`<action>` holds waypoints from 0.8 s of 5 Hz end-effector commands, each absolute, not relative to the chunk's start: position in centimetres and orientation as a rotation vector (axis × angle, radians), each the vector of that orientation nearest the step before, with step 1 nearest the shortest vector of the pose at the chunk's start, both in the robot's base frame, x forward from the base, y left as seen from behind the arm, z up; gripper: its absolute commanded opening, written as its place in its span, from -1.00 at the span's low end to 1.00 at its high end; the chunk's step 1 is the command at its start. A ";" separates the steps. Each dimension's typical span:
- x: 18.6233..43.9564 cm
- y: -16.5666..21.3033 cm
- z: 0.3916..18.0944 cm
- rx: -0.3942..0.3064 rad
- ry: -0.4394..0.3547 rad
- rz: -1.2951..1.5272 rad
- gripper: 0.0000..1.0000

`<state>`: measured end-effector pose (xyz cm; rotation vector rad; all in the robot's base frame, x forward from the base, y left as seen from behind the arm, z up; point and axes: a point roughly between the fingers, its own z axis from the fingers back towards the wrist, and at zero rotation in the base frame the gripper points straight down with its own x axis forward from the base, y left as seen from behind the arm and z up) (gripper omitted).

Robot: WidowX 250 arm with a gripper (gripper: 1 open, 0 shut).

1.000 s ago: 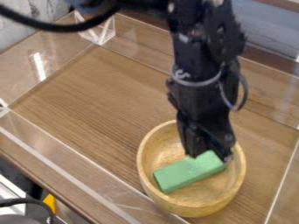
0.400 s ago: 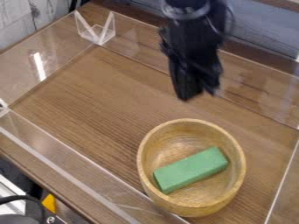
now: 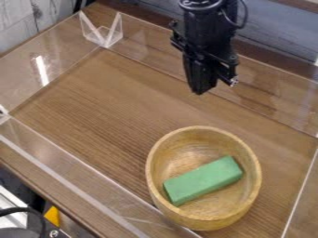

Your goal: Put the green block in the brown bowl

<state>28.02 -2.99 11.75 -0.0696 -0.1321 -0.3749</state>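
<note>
A black robot pincer point(image 3: 205, 85) hangs above a wooden desk point(image 3: 99, 102), its tips pressed together and holding nothing.

One green block point(image 3: 204, 180) lies flat inside one brown bowl point(image 3: 158, 158), near and below the pincer. No writing is readable. Clear plastic walls point(image 3: 50, 51) surround the wood-grain desk; a small clear stand point(image 3: 100, 29) sits at the back.

Lab bench: clear-walled wooden table point(image 3: 87, 102)

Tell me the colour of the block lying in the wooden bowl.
Solid mid-green. The green block lies inside the brown bowl, shown clearly in the camera view.
</note>
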 end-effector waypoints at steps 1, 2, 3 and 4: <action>30.0 -2.1 12.5 -0.059 -0.175 -0.357 -1.00; 31.1 -1.4 11.9 -0.052 -0.167 -0.283 -1.00; 32.3 -0.9 11.3 -0.045 -0.157 -0.214 -1.00; 33.3 -0.6 10.3 -0.040 -0.148 -0.152 -1.00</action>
